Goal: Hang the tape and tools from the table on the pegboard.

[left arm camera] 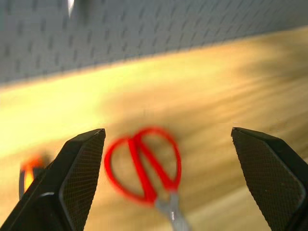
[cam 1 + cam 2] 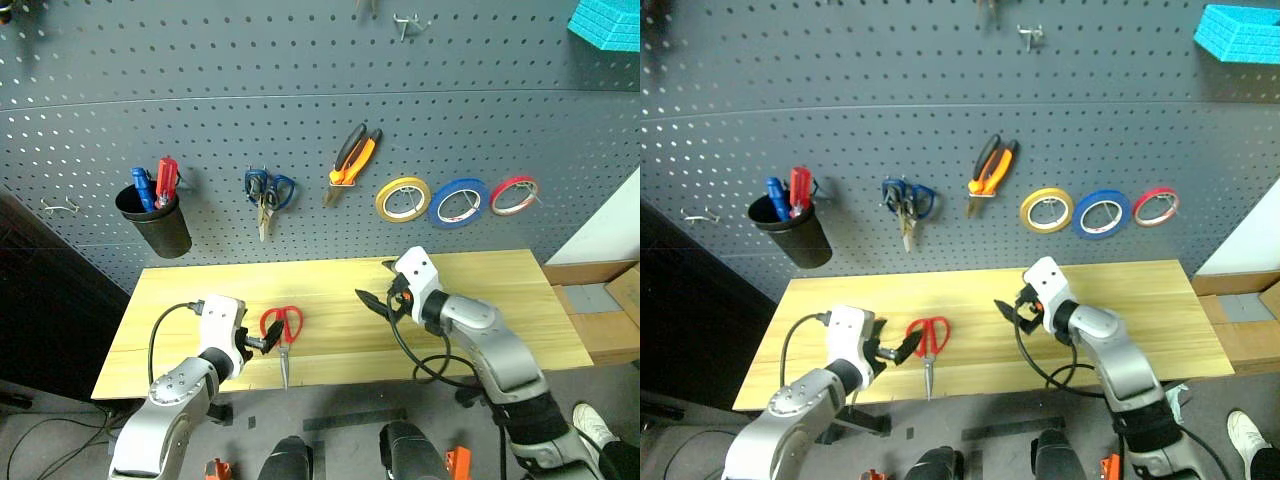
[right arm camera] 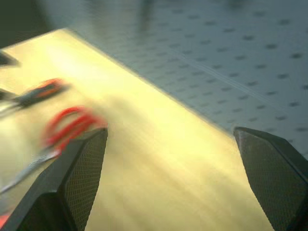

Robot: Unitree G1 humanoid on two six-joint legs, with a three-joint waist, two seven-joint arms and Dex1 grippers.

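The red-handled scissors [image 2: 283, 330] lie on the light wood table [image 2: 500, 300], blades toward its front edge. My left gripper [image 2: 262, 345] is open, just left of the scissors' handles and pointing at them; the left wrist view shows the scissors [image 1: 144, 168] between its spread fingers. A blurred orange-and-black screwdriver [image 3: 41, 91] lies left of the scissors. My right gripper [image 2: 378, 285] is open and empty over the middle of the table. On the pegboard [image 2: 200, 90] hang the orange-and-black pliers [image 2: 352, 158] and the dark blue tape [image 2: 459, 202].
Also on the board are a black cup [image 2: 155, 225] with blue- and red-handled tools, blue-handled scissors [image 2: 268, 190], a yellow tape ring [image 2: 402, 198], a red tape ring [image 2: 514, 195] and a bare hook [image 2: 60, 208]. Cardboard boxes [image 2: 600, 300] stand beside the table's right end.
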